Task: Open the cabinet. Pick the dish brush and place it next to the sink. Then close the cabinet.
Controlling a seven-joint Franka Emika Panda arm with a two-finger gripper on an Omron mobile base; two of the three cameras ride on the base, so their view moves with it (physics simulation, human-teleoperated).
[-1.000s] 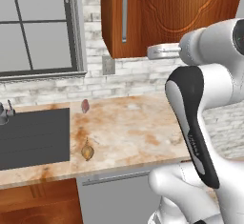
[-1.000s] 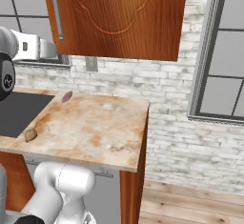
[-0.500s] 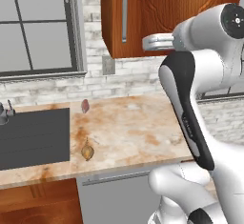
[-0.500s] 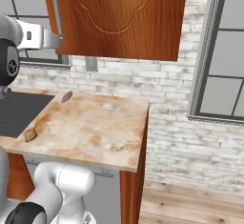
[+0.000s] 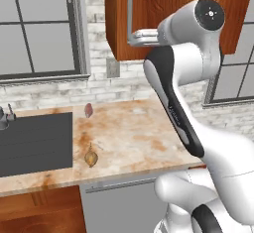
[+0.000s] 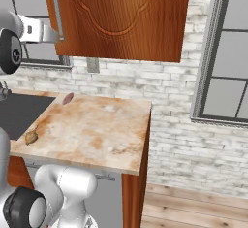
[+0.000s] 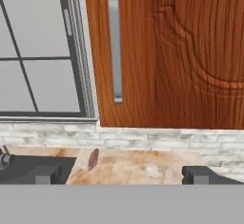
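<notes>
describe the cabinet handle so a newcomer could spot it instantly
Find the reddish-brown wall cabinet above the beige counter, right of the window. Along the door's left edge runs the handle: a slim vertical silver bar, the only metal on the carved wood.

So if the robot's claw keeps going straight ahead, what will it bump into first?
Most likely the cabinet door, near its silver handle. The open claw points straight at it, though how far away it is is hard to judge.

Cabinet [image 7: 167, 51] door shut; handle [image 7: 114, 46] unobstructed, open air between it and hand [image 7: 122, 174].
</notes>
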